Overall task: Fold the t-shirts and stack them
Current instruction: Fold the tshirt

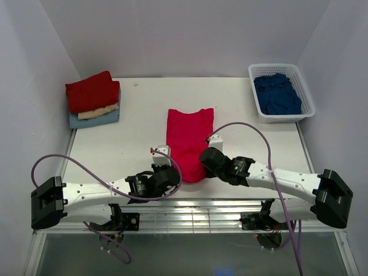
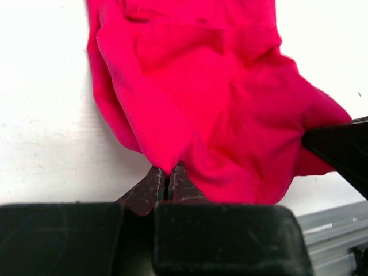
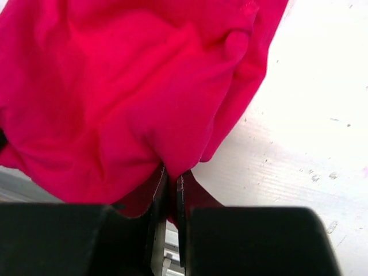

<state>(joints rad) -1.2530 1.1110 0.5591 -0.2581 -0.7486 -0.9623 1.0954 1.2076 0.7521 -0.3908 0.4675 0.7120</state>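
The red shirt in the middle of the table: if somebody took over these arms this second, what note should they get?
Left pincer: shut on the near edge of the crimson shirt, left corner.
Right pincer: shut on the same edge, right corner.
Done: stack of three folded shirts, dark red on cream on pale blue, at the table's far left.
Left: finish folding the crimson shirt and add it to the stack. Navy cloth waits in the basket.
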